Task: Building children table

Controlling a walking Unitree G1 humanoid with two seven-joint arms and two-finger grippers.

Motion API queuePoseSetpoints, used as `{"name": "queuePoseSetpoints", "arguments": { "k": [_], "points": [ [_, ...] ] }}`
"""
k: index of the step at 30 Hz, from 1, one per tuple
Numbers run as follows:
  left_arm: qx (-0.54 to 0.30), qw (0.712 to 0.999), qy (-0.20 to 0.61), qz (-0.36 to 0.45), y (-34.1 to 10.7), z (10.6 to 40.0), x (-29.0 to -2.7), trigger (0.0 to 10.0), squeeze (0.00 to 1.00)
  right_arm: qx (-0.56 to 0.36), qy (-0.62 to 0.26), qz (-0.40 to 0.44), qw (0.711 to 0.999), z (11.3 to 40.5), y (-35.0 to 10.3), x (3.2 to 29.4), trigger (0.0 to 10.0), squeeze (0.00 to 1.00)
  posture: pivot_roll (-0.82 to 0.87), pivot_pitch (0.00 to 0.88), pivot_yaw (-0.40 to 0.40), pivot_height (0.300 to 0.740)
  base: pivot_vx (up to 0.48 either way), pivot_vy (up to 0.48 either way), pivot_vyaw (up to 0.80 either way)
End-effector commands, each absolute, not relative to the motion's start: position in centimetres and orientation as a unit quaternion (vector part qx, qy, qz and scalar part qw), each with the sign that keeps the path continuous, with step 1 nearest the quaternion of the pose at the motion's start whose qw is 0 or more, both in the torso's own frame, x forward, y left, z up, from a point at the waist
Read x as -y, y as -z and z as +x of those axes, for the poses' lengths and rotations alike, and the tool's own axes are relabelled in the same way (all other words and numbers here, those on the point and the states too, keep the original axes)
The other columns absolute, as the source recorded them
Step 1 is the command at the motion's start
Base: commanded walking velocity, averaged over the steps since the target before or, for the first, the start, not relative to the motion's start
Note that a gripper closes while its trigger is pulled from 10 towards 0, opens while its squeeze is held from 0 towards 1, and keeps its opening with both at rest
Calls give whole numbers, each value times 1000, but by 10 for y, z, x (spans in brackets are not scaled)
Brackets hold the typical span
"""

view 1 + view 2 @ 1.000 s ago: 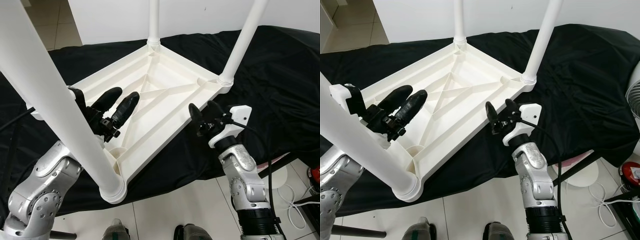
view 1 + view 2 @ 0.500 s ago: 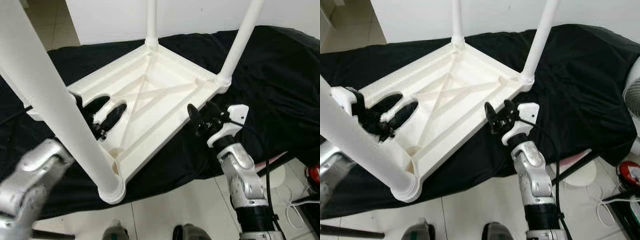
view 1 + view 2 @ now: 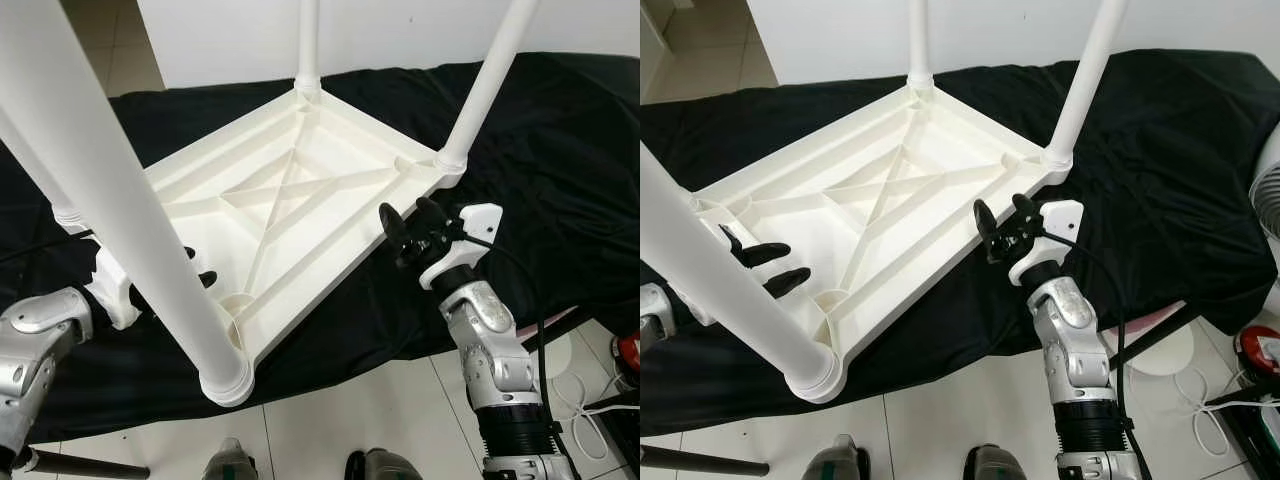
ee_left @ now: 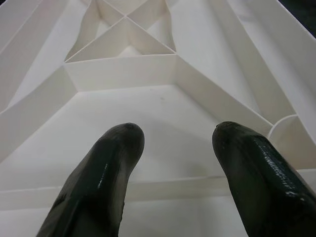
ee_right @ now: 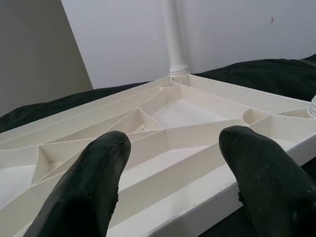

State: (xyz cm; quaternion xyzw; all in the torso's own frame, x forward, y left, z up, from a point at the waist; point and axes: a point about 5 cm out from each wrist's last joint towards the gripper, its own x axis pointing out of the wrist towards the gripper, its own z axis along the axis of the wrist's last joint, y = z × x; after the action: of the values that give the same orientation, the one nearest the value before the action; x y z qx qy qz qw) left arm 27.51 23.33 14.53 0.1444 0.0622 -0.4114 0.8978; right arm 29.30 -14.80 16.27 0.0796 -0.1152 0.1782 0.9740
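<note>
White plastic children's table lay inverted, four legs fitted; left gripper and right gripper gaped empty; flipping remained.

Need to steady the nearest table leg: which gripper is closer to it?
Left. The left gripper sits right beside the nearest leg, over the upturned tabletop. The right gripper is at the right-hand long edge.

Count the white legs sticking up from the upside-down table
4: nearest corner by the robot, far corner at the wall, right corner beside the right gripper, and left corner, its base partly hidden behind the nearest leg.
</note>
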Motion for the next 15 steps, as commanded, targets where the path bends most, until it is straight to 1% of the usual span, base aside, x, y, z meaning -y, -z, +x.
{"name": "queuePoseSetpoints", "arguments": {
  "k": [1, 2, 3, 4, 7, 12, 14, 15],
  "points": [
    [-82, 875, 448, 161, -136, 273, -234, 10000, 0, 113, -183, 69, 974, 291, -161, 147, 10000, 0, 111, 40, -1, 740, 0, 0, 0],
    [-82, 875, 448, 161, -136, 273, -234, 10000, 0, 113, -183, 69, 974, 291, -161, 147, 10000, 0, 111, 40, -1, 740, 0, 0, 0],
    [-98, 855, 469, 197, -127, 273, -239, 10000, 0, 108, -182, 63, 975, 292, -159, 148, 10000, 0, 108, 38, -4, 740, 0, 0, 0],
    [-98, 855, 469, 197, -127, 273, -239, 10000, 0, 108, -182, 63, 975, 292, -159, 148, 10000, 0, 108, 38, -4, 740, 0, 0, 0],
    [-108, 842, 480, 220, -122, 274, -245, 10000, 0, 108, -181, 60, 976, 293, -160, 149, 10000, 0, 108, 41, -5, 740, 0, 0, 0],
    [-110, 838, 483, 230, -121, 275, -247, 10000, 0, 108, -181, 60, 976, 293, -159, 149, 10000, 0, 107, 42, -1, 740, 0, 0, 0],
    [-114, 832, 485, 244, -120, 276, -247, 10000, 0, 108, -181, 60, 976, 292, -159, 149, 10000, 0, 106, 42, -1, 740, 0, 0, 0],
    [-119, 823, 493, 255, -118, 276, -247, 10000, 0, 108, -180, 60, 976, 292, -158, 149, 10000, 0, 106, 42, -1, 740, 0, 0, 0]
  ]
}}
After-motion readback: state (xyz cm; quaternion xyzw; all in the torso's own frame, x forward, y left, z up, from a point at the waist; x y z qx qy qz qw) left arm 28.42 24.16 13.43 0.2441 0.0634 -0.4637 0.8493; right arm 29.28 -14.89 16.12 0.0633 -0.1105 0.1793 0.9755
